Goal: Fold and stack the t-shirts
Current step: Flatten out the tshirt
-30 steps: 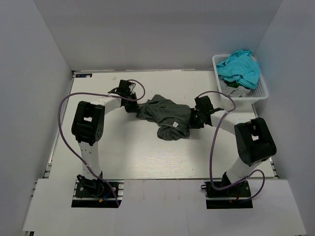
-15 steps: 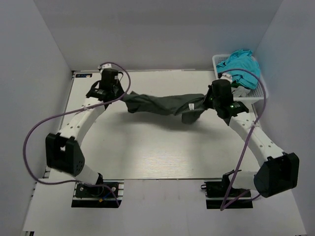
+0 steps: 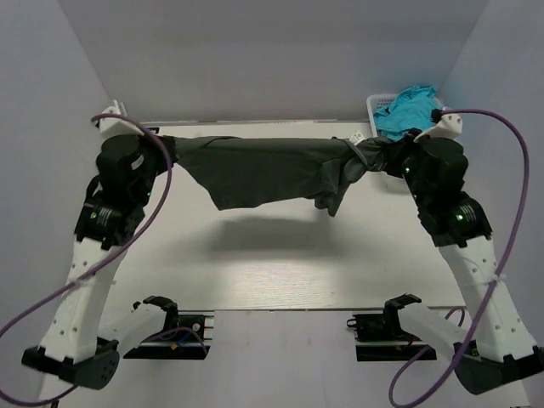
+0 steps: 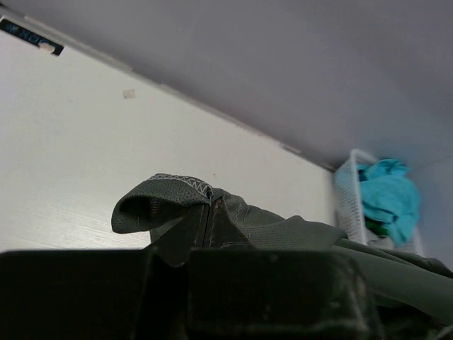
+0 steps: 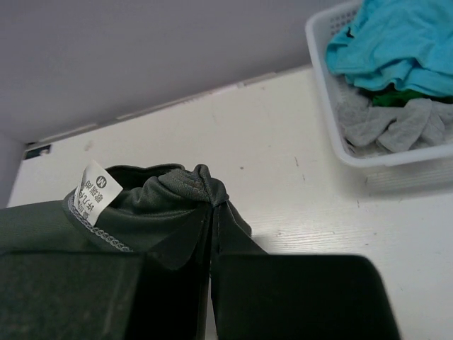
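Note:
A dark charcoal-grey t-shirt (image 3: 263,168) hangs stretched in the air between both arms, high above the table, its lower part sagging. My left gripper (image 3: 170,146) is shut on its left end, where a stitched hem (image 4: 185,185) pokes out past the jaws. At the right end my right gripper (image 3: 393,155) is shut on a bunched fold (image 5: 195,185), close to the white neck label (image 5: 98,187). A turquoise t-shirt (image 3: 415,115) and a pale grey one (image 5: 396,124) lie in the white basket (image 3: 445,165).
The white lattice basket stands at the table's back right corner, just behind my right gripper. Grey walls close in the table (image 3: 280,255) at the back and on both sides. The shirt's shadow falls on the table's middle.
Both arms have risen and moved apart. The charcoal t-shirt, bunched on the table a second ago, now hangs pulled out wide between them.

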### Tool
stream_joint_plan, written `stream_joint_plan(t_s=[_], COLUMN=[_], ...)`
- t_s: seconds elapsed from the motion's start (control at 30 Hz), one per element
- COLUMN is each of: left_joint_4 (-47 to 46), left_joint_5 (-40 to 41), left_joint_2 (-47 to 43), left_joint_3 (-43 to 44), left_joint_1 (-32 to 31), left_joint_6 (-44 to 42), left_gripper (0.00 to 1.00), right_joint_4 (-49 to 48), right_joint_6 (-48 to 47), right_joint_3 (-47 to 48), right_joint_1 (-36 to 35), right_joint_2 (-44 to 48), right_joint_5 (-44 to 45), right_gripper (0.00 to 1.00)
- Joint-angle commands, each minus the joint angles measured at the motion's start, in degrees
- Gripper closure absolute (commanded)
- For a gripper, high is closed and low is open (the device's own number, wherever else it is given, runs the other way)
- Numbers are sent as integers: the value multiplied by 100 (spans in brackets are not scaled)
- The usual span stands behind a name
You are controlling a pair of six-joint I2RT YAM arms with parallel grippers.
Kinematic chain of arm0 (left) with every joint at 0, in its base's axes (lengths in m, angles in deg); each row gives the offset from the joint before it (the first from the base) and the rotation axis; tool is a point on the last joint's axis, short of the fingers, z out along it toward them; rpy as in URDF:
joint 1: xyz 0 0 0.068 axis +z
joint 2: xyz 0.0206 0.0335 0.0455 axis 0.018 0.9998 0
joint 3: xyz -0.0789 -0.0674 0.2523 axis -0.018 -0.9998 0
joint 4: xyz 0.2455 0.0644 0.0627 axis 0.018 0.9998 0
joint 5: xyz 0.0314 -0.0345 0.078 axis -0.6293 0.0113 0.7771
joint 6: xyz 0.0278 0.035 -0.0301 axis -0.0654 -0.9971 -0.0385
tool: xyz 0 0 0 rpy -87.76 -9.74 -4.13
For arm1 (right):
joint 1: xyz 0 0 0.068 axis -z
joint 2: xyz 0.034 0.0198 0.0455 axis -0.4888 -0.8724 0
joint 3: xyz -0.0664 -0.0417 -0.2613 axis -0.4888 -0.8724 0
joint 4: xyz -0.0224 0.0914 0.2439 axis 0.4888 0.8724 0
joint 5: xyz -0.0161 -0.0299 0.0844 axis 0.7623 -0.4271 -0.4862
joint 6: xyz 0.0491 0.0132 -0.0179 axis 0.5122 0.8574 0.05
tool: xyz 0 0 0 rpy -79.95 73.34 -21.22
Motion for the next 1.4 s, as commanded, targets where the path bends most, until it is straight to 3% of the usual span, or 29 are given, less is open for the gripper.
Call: stream_joint_plan(t_s=[0.0,0.27,0.47,0.6,0.73,0.77,0.83,0.87,0.9,0.93,0.97,1.0,1.03,1.07,1.1,1.2,1.37], left_joint_4=[265,398,459,275,-85,-33,221,318,632,861,1159,1806,2030,2198,2295,1927,1093], left_joint_5=[343,-421,-474,-474,95,254,475,475,475,423,422,361,309,308,308,89,-457], left_joint_2=[-687,-1338,-1094,-339,1092,1914,2840,3297,4189,4616,5012,5372,5907,6043,6044,5475,3876], left_joint_3=[191,569,253,-64,-257,-66,616,900,1216,1985,2419,2832,3437,3608,3610,2810,528], left_joint_1=[113,174,174,174,174,235,376,446,508,560,639,640,701,702,702,702,553], left_joint_6=[67,67,313,375,322,322,375,375,427,428,428,523,524,524,524,410,296], left_gripper=[100,100,100,100,100,100,100,94,83,47,34,24,4,0,0,0,0], right_joint_4=[270,569,595,324,217,209,130,95,216,357,628,787,824,815,667,245,-28], right_joint_6=[-322,-323,-191,-77,-59,-50,-164,-199,-382,-410,-445,-524,-551,-569,-577,-569,-253], right_joint_3=[334,660,300,-43,96,341,753,1096,1534,1808,2472,2627,2689,2742,2516,1672,46], right_joint_1=[110,118,110,119,119,153,136,145,154,154,154,119,127,127,136,128,119], right_joint_2=[484,1241,1040,225,-1103,-1975,-2570,-3469,-3774,-4047,-4746,-4909,-5050,-5069,-4947,-4316,-3086], right_joint_5=[70,-608,-863,-934,-855,-794,-872,-907,-1151,-1258,-1285,-1329,-1382,-1417,-1522,-1496,-1575], right_gripper=[100,100,100,100,100,100,100,97,94,89,62,46,30,15,12,10,10])
